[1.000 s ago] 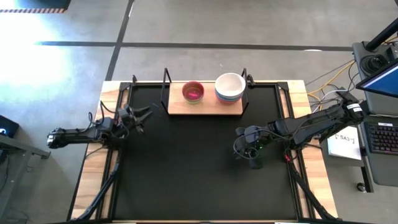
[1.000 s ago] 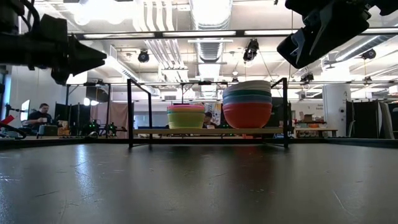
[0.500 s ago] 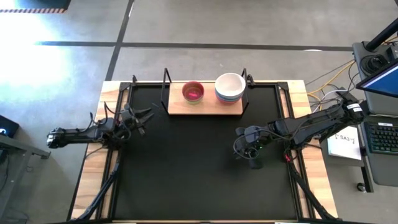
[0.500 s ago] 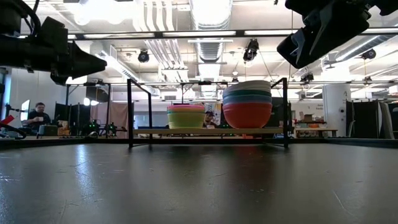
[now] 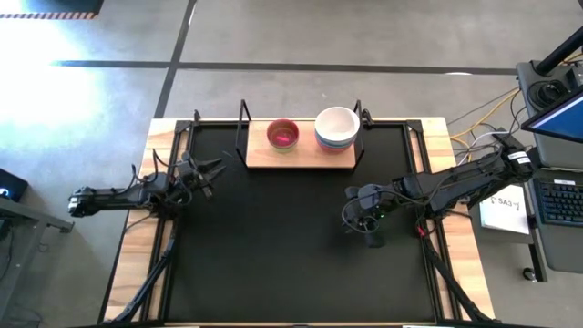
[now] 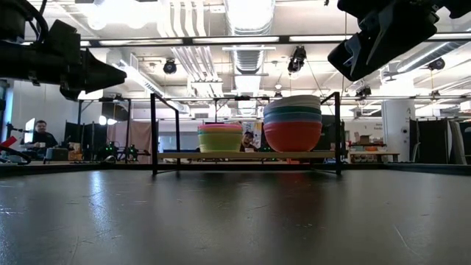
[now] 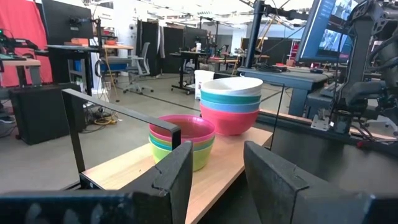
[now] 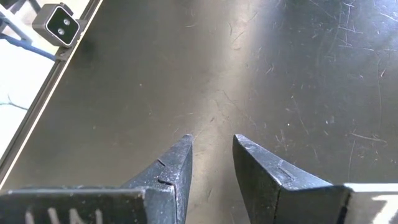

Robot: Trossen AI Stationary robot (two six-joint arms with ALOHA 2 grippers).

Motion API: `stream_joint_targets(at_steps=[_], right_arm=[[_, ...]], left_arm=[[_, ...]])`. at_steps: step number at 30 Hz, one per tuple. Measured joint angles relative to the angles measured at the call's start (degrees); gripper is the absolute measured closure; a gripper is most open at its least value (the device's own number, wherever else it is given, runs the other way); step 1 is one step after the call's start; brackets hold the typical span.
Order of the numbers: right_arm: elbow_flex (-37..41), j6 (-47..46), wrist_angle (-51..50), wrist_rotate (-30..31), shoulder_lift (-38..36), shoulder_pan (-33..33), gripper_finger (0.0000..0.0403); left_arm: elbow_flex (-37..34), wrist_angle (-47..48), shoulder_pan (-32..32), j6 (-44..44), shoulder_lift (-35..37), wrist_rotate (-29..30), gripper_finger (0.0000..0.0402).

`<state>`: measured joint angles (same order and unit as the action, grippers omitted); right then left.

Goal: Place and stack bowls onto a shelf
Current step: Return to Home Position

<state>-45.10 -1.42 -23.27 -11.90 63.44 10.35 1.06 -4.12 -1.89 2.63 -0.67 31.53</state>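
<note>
Shelf (image 5: 301,157) stands at the 12 o'clock edge of the black mat (image 5: 291,264), carrying two stacks of bowls. One stack, magenta bowl (image 5: 282,135) uppermost, sits left of the board's middle, with bare wood toward the 9 o'clock upright. The other, white bowl (image 5: 337,126) on top and red bowl (image 6: 292,136) at the bottom, sits just beside the 3 o'clock upright. Left arm (image 5: 118,196) reaches in over the table (image 5: 463,273) from its 9 o'clock edge; the left jaws are spread, hold nothing, and point toward the shelf, well apart from it. Right arm (image 5: 455,182) enters from 3 o'clock; the right jaws hang above the mat near 4 o'clock, parted and empty. Mat from centre to the 6 o'clock edge lies open — no bowl on it.
</note>
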Motion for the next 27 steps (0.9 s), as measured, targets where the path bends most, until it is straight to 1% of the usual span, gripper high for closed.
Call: stream_joint_targets(at_steps=[13,16,18,22,24,27], right_arm=[[0.02,0.12,-0.15,0.02,-0.75,-0.02,0.0298],[0.54,3.3,0.63,0.04,-2.93,-0.2,0.0298],[1.81,7.31,4.18,0.1,-4.49,-0.26,0.0298],[6.76,18.34,17.58,0.09,-8.94,-0.26,0.0298],[10.25,20.63,24.11,0.1,-11.42,-0.26,0.0298],[15.8,20.3,33.5,0.07,-15.49,-0.26,0.0298]], left_arm=[[0.07,-0.18,0.0,0.0,-0.06,-0.04,0.0275],[0.07,-0.15,0.0,0.0,-0.09,-0.05,0.0275],[0.08,-0.15,0.0,0.0,-0.13,-0.07,0.0275],[0.09,-0.11,0.0,0.0,-0.13,-0.05,0.0275],[0.09,-0.11,0.0,0.0,-0.13,-0.05,0.0275],[0.09,-0.08,0.0,0.0,-0.15,-0.05,0.0275]])
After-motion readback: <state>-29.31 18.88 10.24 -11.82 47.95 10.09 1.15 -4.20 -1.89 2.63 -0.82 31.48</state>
